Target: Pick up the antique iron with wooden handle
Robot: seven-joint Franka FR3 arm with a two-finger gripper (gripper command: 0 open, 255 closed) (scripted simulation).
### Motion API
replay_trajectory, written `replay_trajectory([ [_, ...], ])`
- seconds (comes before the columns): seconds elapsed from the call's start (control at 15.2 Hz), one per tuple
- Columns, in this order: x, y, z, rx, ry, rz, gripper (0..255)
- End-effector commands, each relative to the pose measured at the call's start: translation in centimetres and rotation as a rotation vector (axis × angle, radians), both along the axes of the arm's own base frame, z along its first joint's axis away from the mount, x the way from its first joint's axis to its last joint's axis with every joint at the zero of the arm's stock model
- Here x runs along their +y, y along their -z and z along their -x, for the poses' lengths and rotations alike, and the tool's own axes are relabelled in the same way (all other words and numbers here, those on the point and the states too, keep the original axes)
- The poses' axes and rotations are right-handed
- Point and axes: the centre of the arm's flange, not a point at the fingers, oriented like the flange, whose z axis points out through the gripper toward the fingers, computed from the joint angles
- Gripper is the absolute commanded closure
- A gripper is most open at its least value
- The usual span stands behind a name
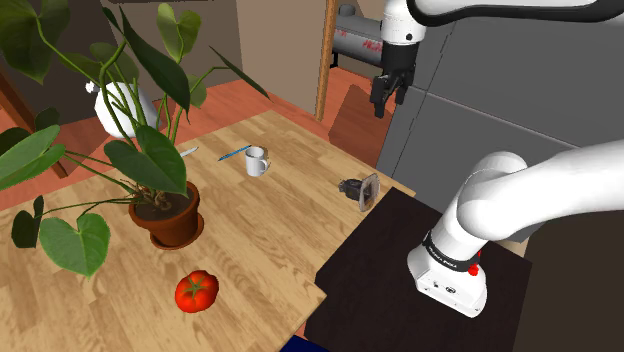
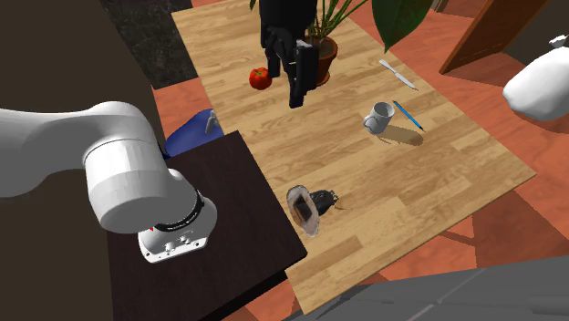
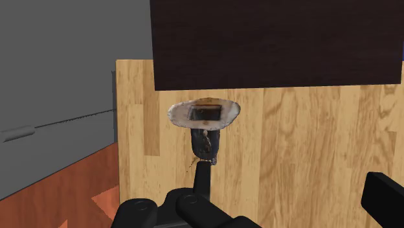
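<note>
A light wooden table [image 1: 280, 230] over a reddish floor [image 1: 290, 95], and the arm's dark stand [image 1: 390, 290] butts against one side of it. There's the iron [image 1: 360, 188], right at the table's edge, just beside the stand's corner. It's tipped so that its pale oval plate faces the stand and its dark body points away across the boards. The gripper [image 1: 390, 103] hangs high above that end of the table, well apart from the iron and touching nothing. In the wrist view the two black fingers stand wide apart with nothing between them, so the hand is released. Further along the table there's a white mug [image 1: 257, 161] with a blue pen [image 1: 234, 153] near it, then a potted plant [image 1: 165, 215], and a red tomato [image 1: 196, 290] by the near edge.
</note>
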Motion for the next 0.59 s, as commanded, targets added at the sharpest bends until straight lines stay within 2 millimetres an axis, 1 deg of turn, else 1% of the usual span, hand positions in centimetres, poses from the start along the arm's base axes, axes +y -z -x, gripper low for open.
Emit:
replay_trajectory([
  [0.0, 0.0, 0.0, 0.0, 0.0, 0.0, 0.0, 0],
  [0.53, -3.6, 9.8, -2.7, 0.011, 0.018, -0.03, 0],
])
